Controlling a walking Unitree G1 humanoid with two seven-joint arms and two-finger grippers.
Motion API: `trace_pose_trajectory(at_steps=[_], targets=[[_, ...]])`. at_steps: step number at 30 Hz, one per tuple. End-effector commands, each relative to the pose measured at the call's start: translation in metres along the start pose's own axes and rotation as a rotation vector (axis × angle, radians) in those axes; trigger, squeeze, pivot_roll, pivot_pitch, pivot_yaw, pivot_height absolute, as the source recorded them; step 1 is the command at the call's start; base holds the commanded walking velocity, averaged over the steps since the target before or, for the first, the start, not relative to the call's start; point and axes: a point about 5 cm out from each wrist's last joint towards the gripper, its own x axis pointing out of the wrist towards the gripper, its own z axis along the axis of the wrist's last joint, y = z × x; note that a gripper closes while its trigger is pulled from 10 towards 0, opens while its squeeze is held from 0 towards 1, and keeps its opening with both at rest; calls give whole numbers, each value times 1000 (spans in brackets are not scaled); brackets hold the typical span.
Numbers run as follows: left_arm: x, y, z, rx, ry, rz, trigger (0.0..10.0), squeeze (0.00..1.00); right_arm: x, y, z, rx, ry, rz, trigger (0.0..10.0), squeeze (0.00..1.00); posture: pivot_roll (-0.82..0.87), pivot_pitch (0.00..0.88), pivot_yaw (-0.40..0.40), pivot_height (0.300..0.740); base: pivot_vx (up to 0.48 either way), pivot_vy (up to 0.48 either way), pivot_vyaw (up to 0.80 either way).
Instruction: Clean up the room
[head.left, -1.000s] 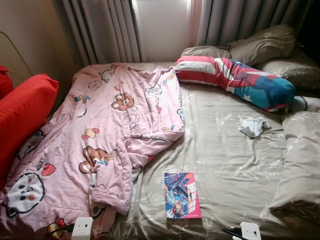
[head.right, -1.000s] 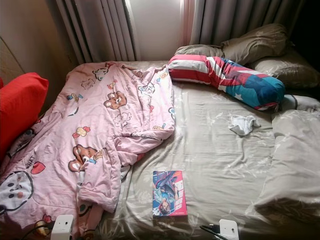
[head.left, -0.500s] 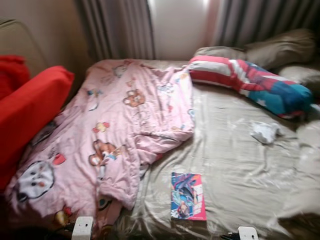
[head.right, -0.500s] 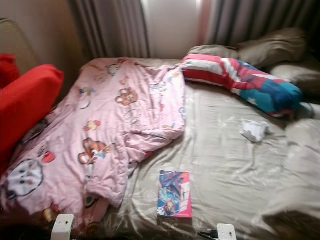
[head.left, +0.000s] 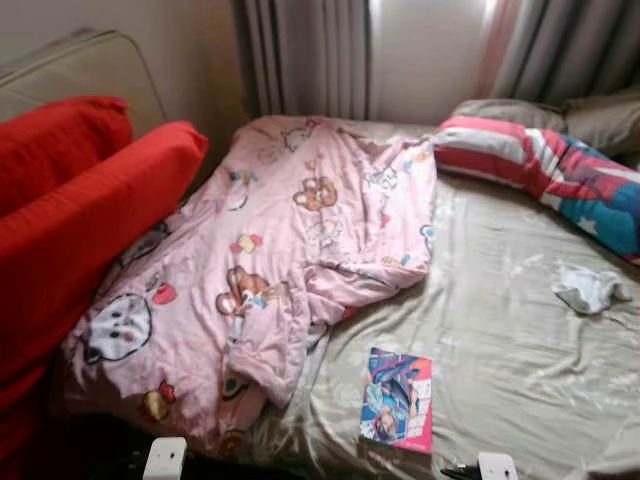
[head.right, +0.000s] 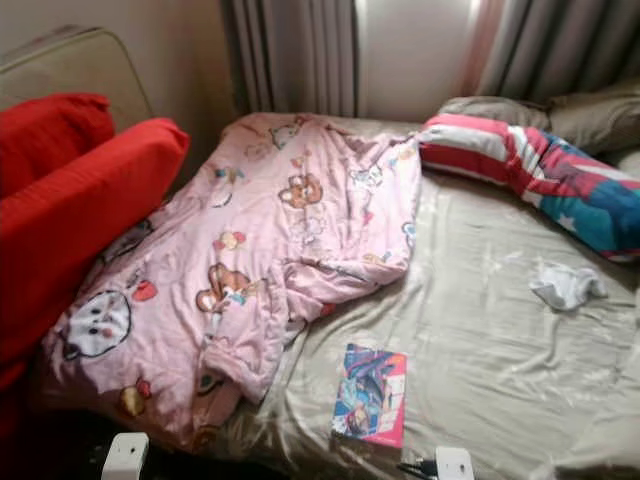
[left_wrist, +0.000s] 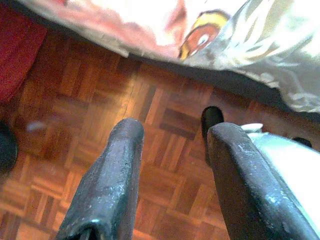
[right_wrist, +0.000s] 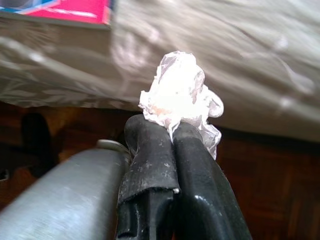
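Note:
My right gripper (right_wrist: 170, 125) is shut on a crumpled white tissue (right_wrist: 177, 92), held low at the bed's near edge, just under a colourful book (right_wrist: 60, 10). That book (head.left: 398, 399) lies on the beige sheet (head.left: 510, 340) near the front. A rumpled pink cartoon blanket (head.left: 290, 250) covers the bed's left half. A small white cloth (head.left: 590, 290) lies on the sheet at the right. My left gripper (left_wrist: 175, 135) hangs open over the parquet floor (left_wrist: 75, 115), below the blanket's hanging edge, holding nothing.
Two big red cushions (head.left: 90, 220) lean at the left against a beige padded panel (head.left: 90, 70). A striped red, white and blue bolster (head.left: 540, 170) and beige pillows (head.left: 600, 105) lie at the bed's head. Grey curtains (head.left: 310, 60) hang behind.
The camera has turned left, so the bed has slid right in the picture and more of the red cushions shows. Nothing on the bed has moved.

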Motion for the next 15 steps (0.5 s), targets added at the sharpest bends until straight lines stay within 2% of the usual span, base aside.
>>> trace_pose_trajectory(at_steps=[1, 13, 15], targets=[[-1, 2, -5, 12, 24, 2, 10000, 0, 0, 0, 0, 16, 0, -2, 10000, 0, -56, 6, 22, 740, 0, 0, 0], [-1, 2, -5, 0, 20, 3, 10000, 0, 0, 1, 1, 25, 2, -4, 10000, 0, -49, 12, 19, 740, 0, 0, 0], [-1, 2, -5, -3, 20, 4, 10000, 0, 0, 1, 1, 24, 2, -3, 10000, 0, -49, 12, 19, 740, -251, 0, 0]])
